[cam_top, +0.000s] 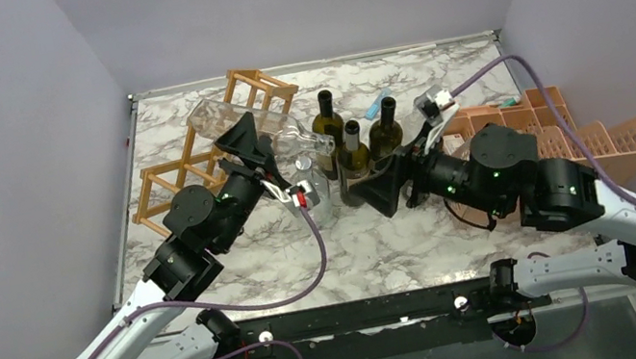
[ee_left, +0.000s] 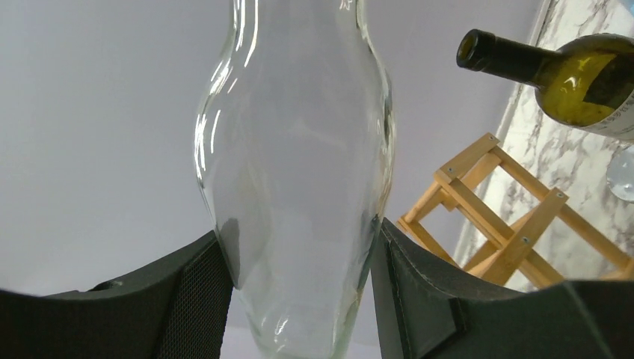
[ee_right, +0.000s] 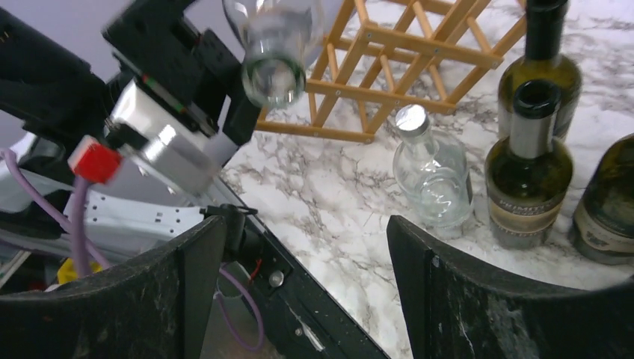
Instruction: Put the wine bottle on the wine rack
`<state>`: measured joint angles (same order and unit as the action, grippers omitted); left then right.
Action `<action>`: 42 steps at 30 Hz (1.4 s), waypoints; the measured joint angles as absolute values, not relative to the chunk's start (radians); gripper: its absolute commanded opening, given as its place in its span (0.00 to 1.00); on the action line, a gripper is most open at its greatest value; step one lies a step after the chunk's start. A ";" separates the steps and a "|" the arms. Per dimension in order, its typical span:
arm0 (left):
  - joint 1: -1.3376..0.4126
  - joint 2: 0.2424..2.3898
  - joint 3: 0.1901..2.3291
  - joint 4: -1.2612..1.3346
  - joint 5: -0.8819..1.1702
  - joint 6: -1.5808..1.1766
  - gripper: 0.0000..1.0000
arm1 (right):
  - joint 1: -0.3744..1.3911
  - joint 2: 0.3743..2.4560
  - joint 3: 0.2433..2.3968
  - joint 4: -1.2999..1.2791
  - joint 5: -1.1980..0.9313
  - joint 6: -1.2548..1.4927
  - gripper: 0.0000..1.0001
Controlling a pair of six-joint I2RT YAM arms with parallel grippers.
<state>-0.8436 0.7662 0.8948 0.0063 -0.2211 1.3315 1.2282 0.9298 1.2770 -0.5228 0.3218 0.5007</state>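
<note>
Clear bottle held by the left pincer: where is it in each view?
Top external: clear bottle upper left of centre, tilted over the wine rack.
Left wrist: bottle fills the centre, clamped in left pincer.
Right wrist: bottle at top centre, mouth toward the camera.
Shared landmark: wine rack.

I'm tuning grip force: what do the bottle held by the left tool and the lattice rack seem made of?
Clear bottle: likely glass, glossy and colourless; the wall shows through it, with sharp highlights. Wine rack: apparently bare light wood, matte; square bars pinned with small metal fasteners.
</note>
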 measured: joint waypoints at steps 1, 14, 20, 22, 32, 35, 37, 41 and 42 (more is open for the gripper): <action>-0.844 0.765 0.894 -0.002 -0.200 1.372 0.00 | 1.228 0.938 1.317 -0.548 0.336 0.500 0.81; -0.844 0.748 0.865 -0.102 0.096 1.688 0.00 | 1.228 1.048 1.513 -0.662 0.439 0.371 0.82; -0.844 0.762 0.865 -0.142 0.163 1.713 0.00 | 1.228 1.179 1.521 -0.654 0.382 0.360 0.82; -0.844 0.767 0.865 -0.160 0.177 1.716 0.00 | 1.228 1.213 1.521 -0.649 0.359 0.361 0.82; -0.844 0.766 0.865 -0.190 0.221 1.728 0.00 | 1.228 1.267 1.482 -0.561 0.335 0.369 0.66; -0.844 0.765 0.865 -0.198 0.221 1.730 0.11 | 1.226 1.275 1.462 -0.539 0.336 0.369 0.63; -0.842 0.764 0.865 -0.208 0.221 1.732 0.16 | 1.225 1.279 1.452 -0.528 0.337 0.371 0.57; -0.838 0.764 0.864 -0.218 0.219 1.734 0.23 | 1.225 1.279 1.433 -0.503 0.347 0.377 0.18; -0.837 0.764 0.863 -0.220 0.218 1.734 0.25 | 1.225 1.279 1.430 -0.500 0.347 0.377 0.09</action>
<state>-0.8371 0.7635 0.8635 -0.2199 0.2180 1.7336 1.2247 1.2789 1.4303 -0.5003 0.3470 0.3767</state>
